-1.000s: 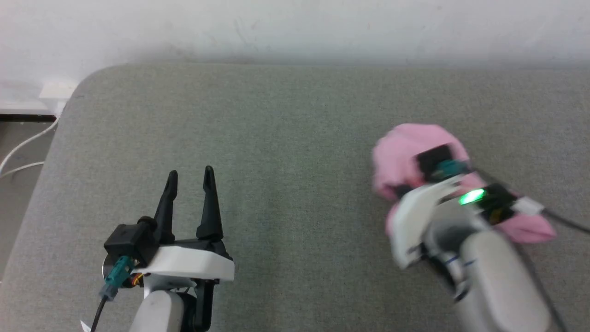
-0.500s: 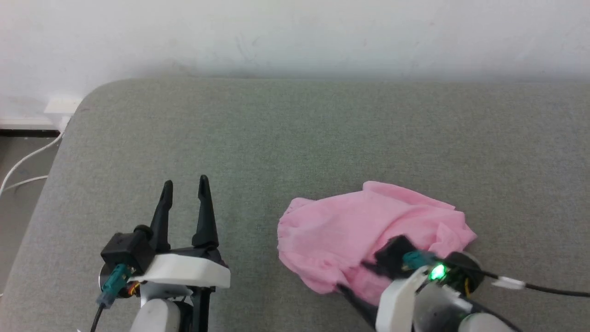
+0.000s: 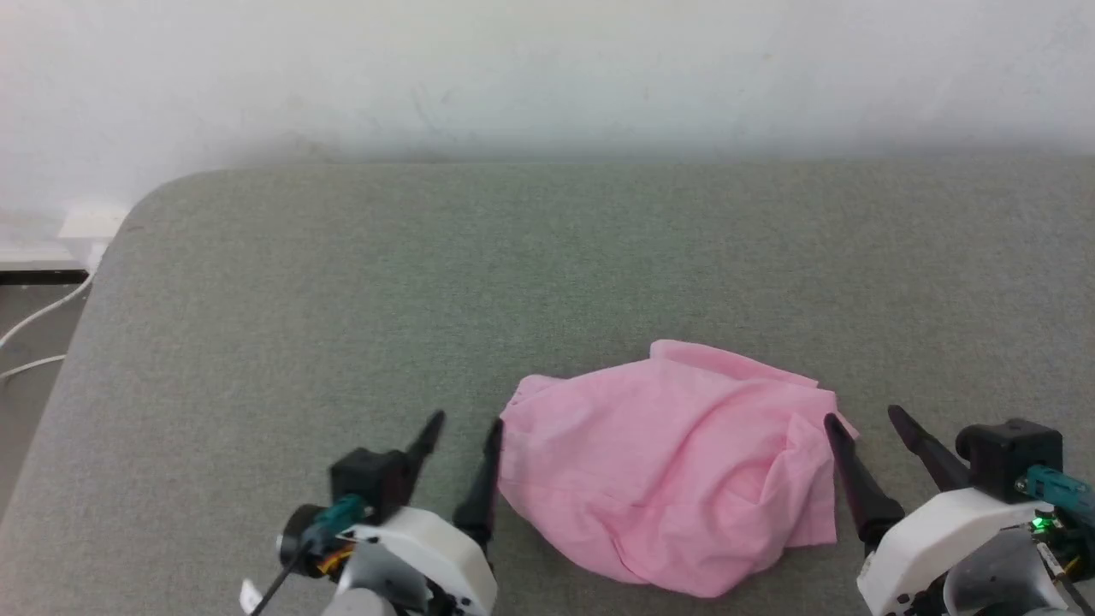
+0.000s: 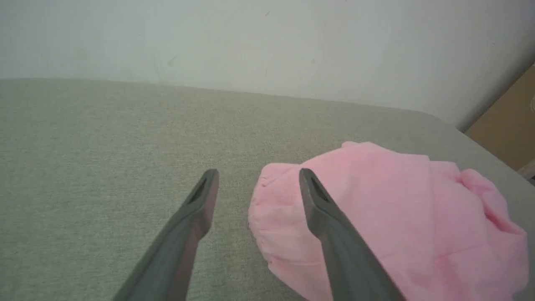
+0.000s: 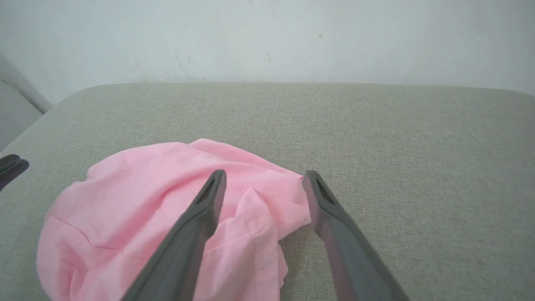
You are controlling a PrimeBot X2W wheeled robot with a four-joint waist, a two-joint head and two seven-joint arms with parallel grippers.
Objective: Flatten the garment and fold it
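Pink crumpled garment (image 3: 667, 479) between left gripper (image 3: 466, 421) and right gripper (image 3: 861, 416), both released.

The garment (image 3: 676, 479) is showing a plain light pink all over. The surface (image 3: 428, 282) beneath it is showing a grey-green, finely flecked weave. The wall (image 3: 547, 68) behind is looking off-white. The left end effector (image 3: 466, 420) and the right end effector (image 3: 861, 416) are each showing black fingers (image 3: 483, 479) on a white housing (image 3: 932, 530), with a teal connector (image 3: 1054, 489) alongside. A small light (image 3: 1039, 521) is glowing green.
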